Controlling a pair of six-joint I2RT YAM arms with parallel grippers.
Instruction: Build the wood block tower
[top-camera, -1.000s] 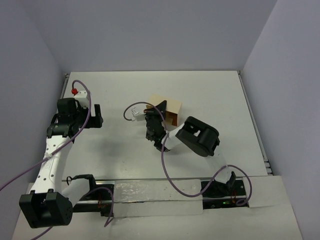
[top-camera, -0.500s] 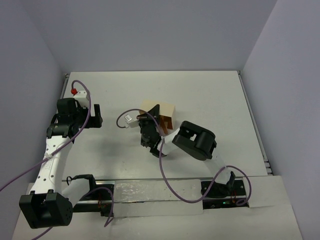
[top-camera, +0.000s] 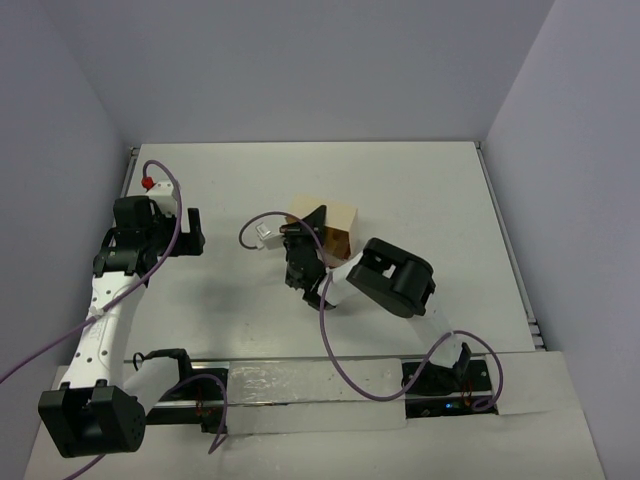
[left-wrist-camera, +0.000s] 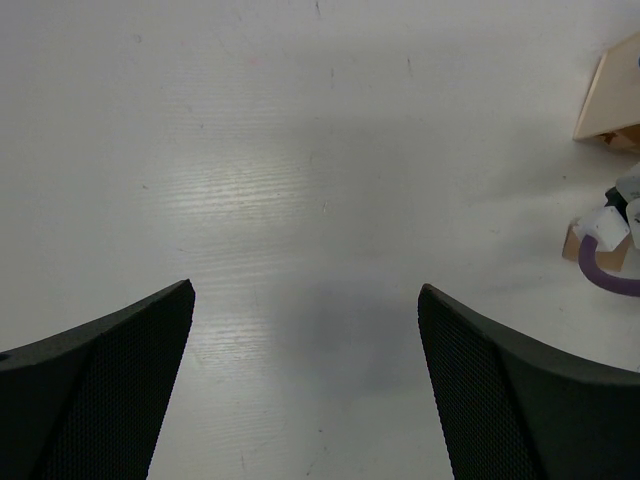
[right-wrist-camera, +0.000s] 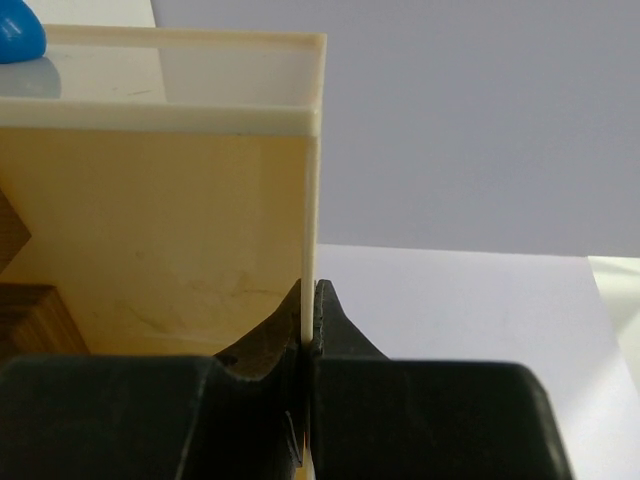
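Observation:
My right gripper (right-wrist-camera: 312, 290) is shut on the thin side wall of a pale wooden box (right-wrist-camera: 170, 230) and holds it tipped on its side. In the top view the box (top-camera: 340, 212) stands mid-table with the right gripper (top-camera: 318, 228) at its left edge. Dark brown wooden blocks (right-wrist-camera: 25, 300) show inside the box at the left of the right wrist view, and brown shows in its opening (top-camera: 338, 241) from above. No stacked tower is in view. My left gripper (top-camera: 193, 232) is open and empty over bare table at the left (left-wrist-camera: 305, 290).
The left wrist view shows the box (left-wrist-camera: 612, 95) at its right edge and a small tan piece (left-wrist-camera: 573, 241) beside the right arm's purple cable (left-wrist-camera: 605, 275). A blue thing (right-wrist-camera: 18, 35) shows past the box's top corner. A rail runs along the near edge (top-camera: 300, 385).
My right gripper and the box moved left across the table, then a little back to the right. The left arm has not moved.

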